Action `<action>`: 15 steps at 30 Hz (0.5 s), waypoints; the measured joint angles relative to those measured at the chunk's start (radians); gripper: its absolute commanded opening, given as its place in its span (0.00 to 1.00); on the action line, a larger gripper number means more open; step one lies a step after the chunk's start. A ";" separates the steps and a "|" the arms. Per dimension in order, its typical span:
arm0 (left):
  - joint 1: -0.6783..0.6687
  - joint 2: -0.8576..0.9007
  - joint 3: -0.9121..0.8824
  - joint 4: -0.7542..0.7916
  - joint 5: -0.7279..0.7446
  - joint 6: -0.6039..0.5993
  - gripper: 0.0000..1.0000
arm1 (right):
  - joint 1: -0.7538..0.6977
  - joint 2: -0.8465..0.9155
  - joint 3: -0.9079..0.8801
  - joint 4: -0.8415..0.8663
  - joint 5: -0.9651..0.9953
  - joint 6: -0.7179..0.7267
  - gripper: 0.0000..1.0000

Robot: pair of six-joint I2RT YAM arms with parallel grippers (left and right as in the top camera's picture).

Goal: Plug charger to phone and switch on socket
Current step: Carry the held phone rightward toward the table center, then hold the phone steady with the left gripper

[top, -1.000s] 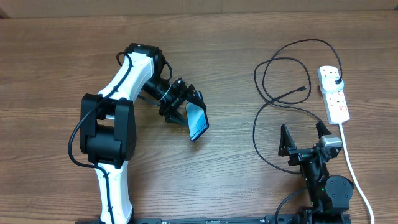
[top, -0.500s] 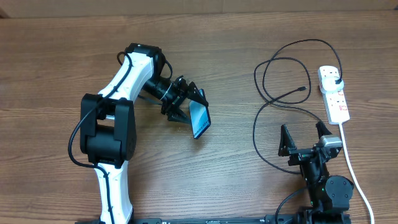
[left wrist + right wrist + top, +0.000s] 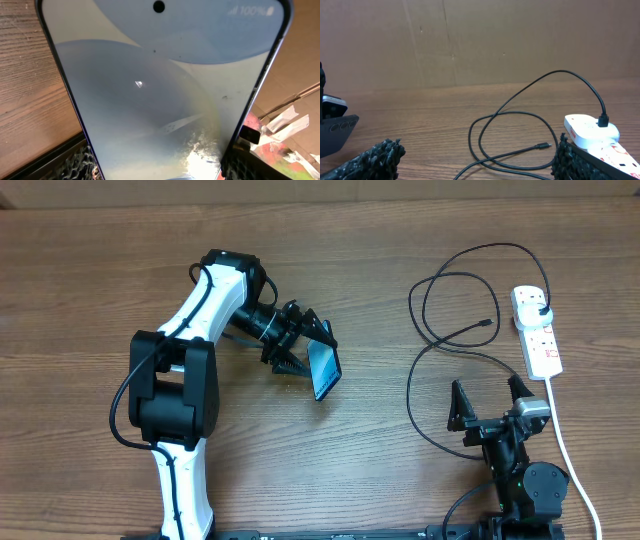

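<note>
My left gripper (image 3: 318, 352) is shut on the phone (image 3: 323, 370), holding it off the table with its lit blue screen tilted up; the screen fills the left wrist view (image 3: 165, 90). The black charger cable (image 3: 430, 330) loops on the table at the right; its plug (image 3: 541, 307) sits in the white socket strip (image 3: 538, 332), and its connector tip (image 3: 487, 322) lies free. The right wrist view shows the cable (image 3: 510, 130), the tip (image 3: 543, 146) and the socket (image 3: 592, 132). My right gripper (image 3: 489, 402) is open and empty, near the front edge below the cable loops.
The socket's thick white cord (image 3: 566, 450) runs down the right side past the right arm. A brown cardboard wall (image 3: 480, 40) stands behind the table. The wooden table (image 3: 80, 300) spreads to the left.
My left gripper has carried the phone a little to the right and turned it. The right arm, cable and socket have not moved.
</note>
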State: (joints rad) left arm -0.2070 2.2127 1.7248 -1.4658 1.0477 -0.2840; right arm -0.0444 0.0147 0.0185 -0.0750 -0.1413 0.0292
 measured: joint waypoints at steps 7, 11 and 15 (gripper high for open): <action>0.000 0.000 0.000 0.000 0.019 0.000 0.70 | 0.000 0.000 0.000 0.000 0.000 0.000 1.00; 0.000 0.000 0.000 -0.001 0.047 0.000 0.70 | 0.000 0.000 0.000 0.000 0.000 0.000 1.00; 0.000 0.000 0.000 -0.005 0.066 0.000 0.70 | 0.000 0.000 0.000 0.000 0.000 0.000 1.00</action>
State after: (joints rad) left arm -0.2070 2.2127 1.7248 -1.4708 1.1133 -0.2844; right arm -0.0441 0.0147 0.0185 -0.0750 -0.1413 0.0288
